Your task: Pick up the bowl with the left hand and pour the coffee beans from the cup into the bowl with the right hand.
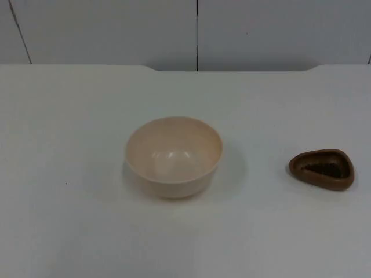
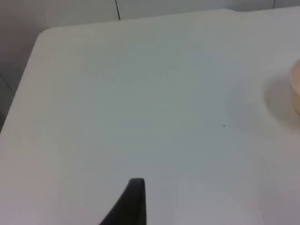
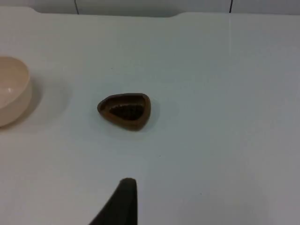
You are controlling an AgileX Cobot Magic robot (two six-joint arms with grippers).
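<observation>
- Bowl [image 1: 174,157] upright, mid table [image 1: 69,231], empty.
- Cup [image 1: 322,168] of coffee beans [image 1: 324,170] well right of the bowl.
- Left gripper [image 2: 126,206], right gripper [image 3: 117,204]: above bare table, grip state can't tell.

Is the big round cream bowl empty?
Empty. The round cream bowl shows a bare pale inside; the dark beans sit in the small brown cup.

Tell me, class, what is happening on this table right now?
Nothing is being handled yet. A cream bowl sits empty near the middle of the white table. A small brown cup with dark coffee beans inside stands apart from it, on the right arm's side. The left gripper and right gripper hang above bare table, touching nothing. The bowl is not lifted and no beans are poured.
</observation>
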